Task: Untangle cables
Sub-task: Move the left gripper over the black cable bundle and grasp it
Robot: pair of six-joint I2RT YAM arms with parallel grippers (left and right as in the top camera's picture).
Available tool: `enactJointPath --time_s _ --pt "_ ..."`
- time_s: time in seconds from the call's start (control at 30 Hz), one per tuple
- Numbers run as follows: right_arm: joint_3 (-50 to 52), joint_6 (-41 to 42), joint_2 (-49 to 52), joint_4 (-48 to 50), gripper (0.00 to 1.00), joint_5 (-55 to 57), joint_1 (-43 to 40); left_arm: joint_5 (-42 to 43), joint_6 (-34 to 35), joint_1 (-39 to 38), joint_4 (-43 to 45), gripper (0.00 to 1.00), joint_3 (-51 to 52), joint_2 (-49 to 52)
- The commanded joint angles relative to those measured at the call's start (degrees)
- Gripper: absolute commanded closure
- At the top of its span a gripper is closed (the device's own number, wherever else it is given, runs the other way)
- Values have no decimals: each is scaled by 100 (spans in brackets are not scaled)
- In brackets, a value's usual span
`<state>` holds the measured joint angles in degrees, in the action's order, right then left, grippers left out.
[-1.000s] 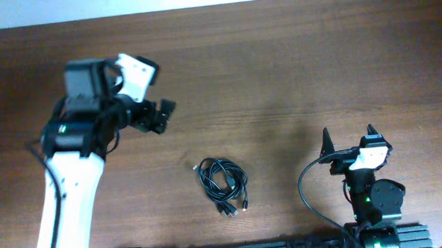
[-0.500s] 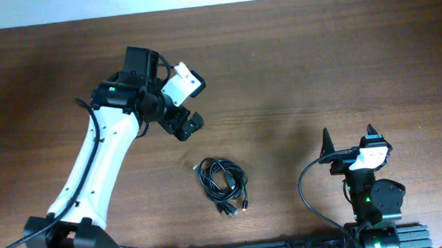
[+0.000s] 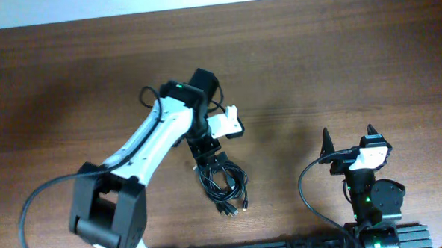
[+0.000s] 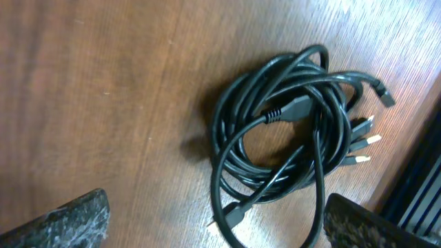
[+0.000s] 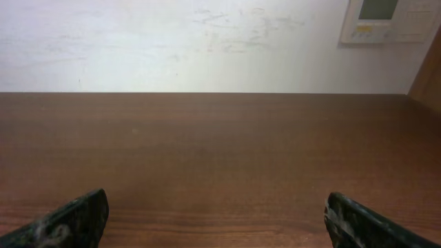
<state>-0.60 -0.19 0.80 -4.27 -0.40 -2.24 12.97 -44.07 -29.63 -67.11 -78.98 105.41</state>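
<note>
Jaws wide; left wrist alone shows gold-tipped plugs (image 4: 368, 140) on cables (image 4: 286, 109).

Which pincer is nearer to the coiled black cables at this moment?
Left. The left pincer hangs open at the upper-left edge of the cables, with the coil straight ahead between its fingers. The right pincer stands open well off to their right.

cables (image 4: 286, 109) on table (image 3: 337, 51), left gripper (image 3: 206, 152) just behind them, right gripper (image 3: 349, 138) well apart to their right
</note>
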Motion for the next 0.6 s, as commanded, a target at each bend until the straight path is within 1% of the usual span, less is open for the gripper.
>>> enactJointPath --time_s 0.0,0.07,0.2,0.3,0.37,0.5,0.57 --pt "26 7 -44 -31 1 70 35 -407 -256 -105 -101 5 -66 358" --pt "28 7 -44 -31 1 70 35 -448 -254 -109 -146 8 -66 483" --pt "26 7 -44 -31 1 70 35 -422 -254 -116 -170 7 4 529" --pt "26 7 -44 -31 1 70 35 -424 -249 -267 -59 7 192 529" --pt "26 7 -44 -31 1 70 35 -448 -243 -339 116 7 393 529" --pt "26 4 -44 -31 1 70 35 -450 -11 -341 566 12 686 529" --pt "26 7 -44 -31 1 70 35 -610 170 -391 791 13 817 529"
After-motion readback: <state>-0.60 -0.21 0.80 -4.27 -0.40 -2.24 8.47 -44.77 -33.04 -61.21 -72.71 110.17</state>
